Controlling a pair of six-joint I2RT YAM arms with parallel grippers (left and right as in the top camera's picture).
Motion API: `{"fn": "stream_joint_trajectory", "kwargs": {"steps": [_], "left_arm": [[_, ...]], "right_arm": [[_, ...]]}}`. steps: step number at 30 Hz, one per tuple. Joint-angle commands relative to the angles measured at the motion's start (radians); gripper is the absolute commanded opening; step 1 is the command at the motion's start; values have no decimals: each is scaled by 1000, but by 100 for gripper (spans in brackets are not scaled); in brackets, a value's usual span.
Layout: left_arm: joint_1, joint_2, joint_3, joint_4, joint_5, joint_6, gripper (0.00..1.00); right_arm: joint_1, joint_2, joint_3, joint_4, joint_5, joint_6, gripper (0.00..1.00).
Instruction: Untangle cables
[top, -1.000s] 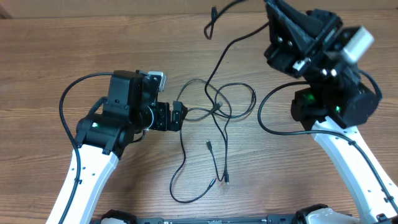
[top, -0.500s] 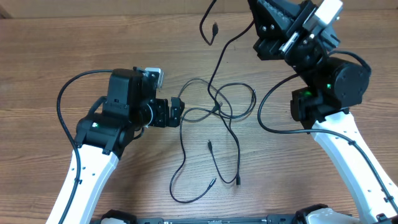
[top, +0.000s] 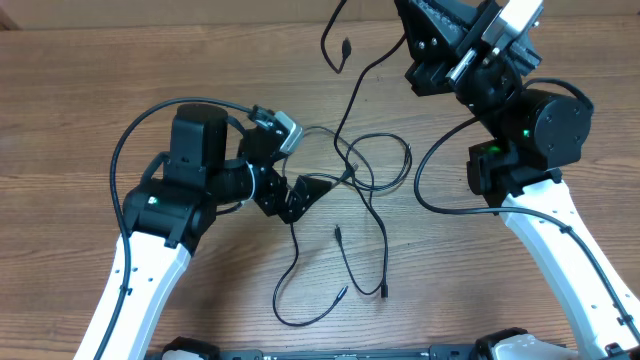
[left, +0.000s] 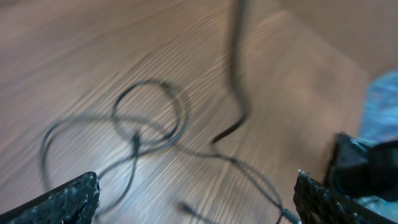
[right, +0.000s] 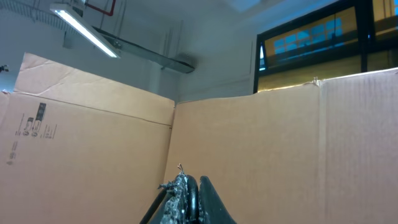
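Note:
Several thin black cables (top: 352, 170) lie crossed in a loose tangle at mid-table, with loose ends (top: 340, 232) trailing toward the front edge. One cable (top: 358, 80) rises from the tangle to my right gripper (top: 405, 12) at the top edge, and its plug end (top: 343, 46) dangles beside it. In the right wrist view that gripper (right: 189, 190) points up, shut on the black cable (right: 194, 200). My left gripper (top: 295, 195) stands open at the tangle's left edge. The blurred left wrist view shows its fingers (left: 68, 199) wide apart over a cable loop (left: 149, 112).
The wooden table (top: 80, 90) fills the overhead view. Cardboard walls (right: 280, 143) stand behind the raised right gripper. Thick black arm cables loop beside each arm (top: 125, 150) (top: 425, 185).
My left gripper has swung and turned toward the tangle's lower left. The right gripper sank and shifted left with its cable earlier, dragging one loose end on the table, and is now still.

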Motion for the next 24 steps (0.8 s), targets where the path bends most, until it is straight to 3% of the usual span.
{"fn": "stream_joint_trajectory", "kwargs": {"steps": [1,10,15,19,22,24], "left_arm": [[-4,34,16,40,156,60,99],[-61,177,16,267,168,-167,100],[-82,219,16,344,215,-182,97],[-81,219,16,350,219,-185,64],[-79,219,16,344,219,-185,10],[-77,219,16,337,219,-185,4]], "right_arm": [[2,0,28,6,14,39,4],[2,0,28,6,-23,46,4],[2,0,28,2,-32,45,4],[2,0,28,2,-32,45,4],[2,0,28,-1,-32,45,4],[1,0,28,-2,-32,45,4]]}}
